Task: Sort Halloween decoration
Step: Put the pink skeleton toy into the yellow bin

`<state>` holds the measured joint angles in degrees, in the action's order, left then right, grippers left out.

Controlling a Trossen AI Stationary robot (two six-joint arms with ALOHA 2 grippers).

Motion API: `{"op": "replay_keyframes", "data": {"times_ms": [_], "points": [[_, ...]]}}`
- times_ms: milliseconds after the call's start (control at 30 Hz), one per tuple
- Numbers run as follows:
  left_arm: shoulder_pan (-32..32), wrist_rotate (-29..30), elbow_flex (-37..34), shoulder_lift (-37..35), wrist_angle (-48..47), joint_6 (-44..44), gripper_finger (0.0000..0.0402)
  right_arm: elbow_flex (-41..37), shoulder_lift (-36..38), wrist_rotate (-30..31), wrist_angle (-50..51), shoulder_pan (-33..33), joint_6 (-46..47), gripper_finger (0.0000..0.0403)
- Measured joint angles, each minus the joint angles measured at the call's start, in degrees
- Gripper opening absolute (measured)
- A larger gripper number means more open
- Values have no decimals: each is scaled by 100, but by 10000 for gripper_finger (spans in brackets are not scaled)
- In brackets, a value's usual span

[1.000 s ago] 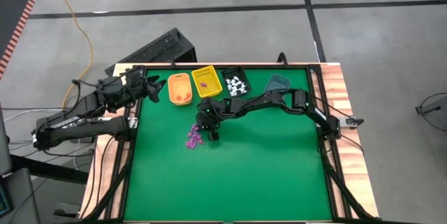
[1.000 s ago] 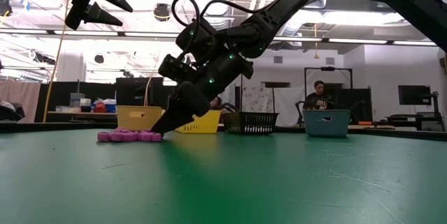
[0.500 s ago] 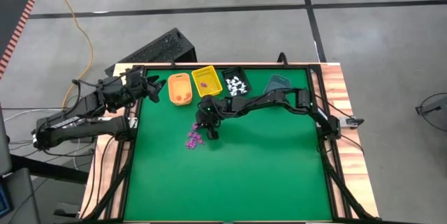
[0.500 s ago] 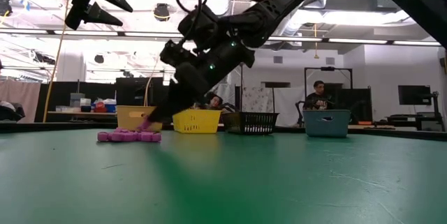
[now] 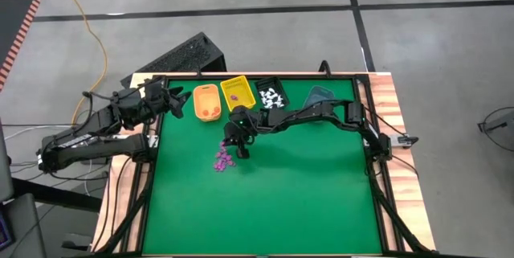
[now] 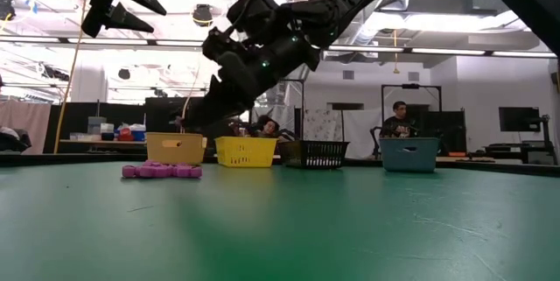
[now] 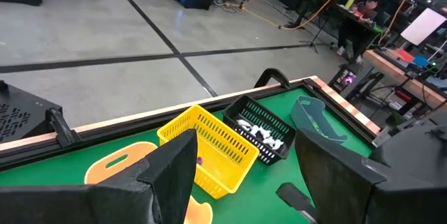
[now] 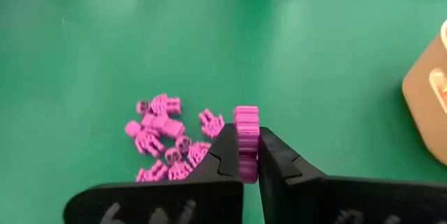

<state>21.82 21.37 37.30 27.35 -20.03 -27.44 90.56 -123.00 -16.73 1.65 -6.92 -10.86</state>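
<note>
On the green tabletop (image 5: 265,194), a little heap of purple trinkets (image 5: 222,160) lies toward the middle-left, flat on the felt; in the low view it shows as a small purple cluster (image 6: 162,170). Just above and beside that heap hangs the right tool (image 5: 238,147), lifted clear of the surface, its fingers (image 8: 276,161) clamped on a single purple trinket (image 8: 246,140) that stands upright between them, with the rest of the heap (image 8: 167,140) below and to one side.

Farther back, along the far edge, four bins stand in a row: an orange bin (image 5: 207,103), a yellow bin (image 5: 237,94) holding a purple piece, a black bin (image 5: 271,96) holding white trinkets, and a grey-blue bin (image 5: 320,96).

The left tool (image 5: 174,102) waits above the tabletop's far-left corner, beside the orange bin, its fingers (image 7: 174,175) apart and holding nothing.
</note>
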Motion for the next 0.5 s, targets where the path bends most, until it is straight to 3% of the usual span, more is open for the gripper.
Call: {"op": "replay_keyframes", "data": {"times_ms": [500], "points": [[0,0,0,0,0,0,232,0,16,31,-1725,-710,1260,24]]}}
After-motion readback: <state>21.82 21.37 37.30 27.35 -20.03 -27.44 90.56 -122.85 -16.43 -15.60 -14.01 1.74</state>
